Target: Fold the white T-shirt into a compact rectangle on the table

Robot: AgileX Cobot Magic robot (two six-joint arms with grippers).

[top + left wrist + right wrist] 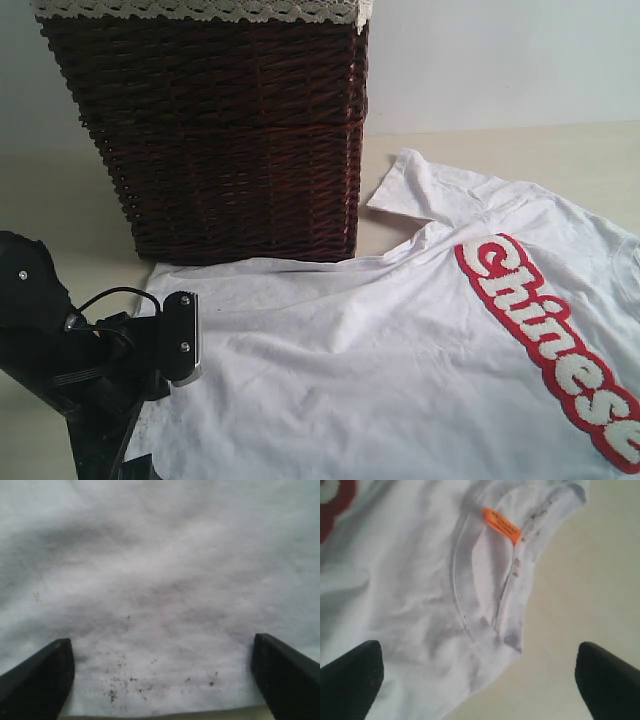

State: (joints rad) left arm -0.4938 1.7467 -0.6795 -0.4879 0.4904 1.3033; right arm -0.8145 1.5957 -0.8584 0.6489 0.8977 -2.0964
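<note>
The white T-shirt (400, 350) lies spread flat on the beige table (60, 210), its red-outlined "Chinese" lettering (555, 345) running toward the right edge. My left gripper (162, 672) hangs open just above the shirt's hem (150, 690), the fabric lying under the gap and one black finger (40, 680) to each side; in the exterior view that arm's black gripper (110, 360) shows at the lower left. My right gripper (477, 680) is open over the collar (505, 590) with its orange label (501, 526), near the shirt's edge and bare table (580, 580).
A dark brown wicker basket (225, 140) with cream lace trim stands at the back left, touching the shirt's far edge. A pale wall (500, 60) rises behind the table. One sleeve (420, 185) reaches toward the back beside the basket.
</note>
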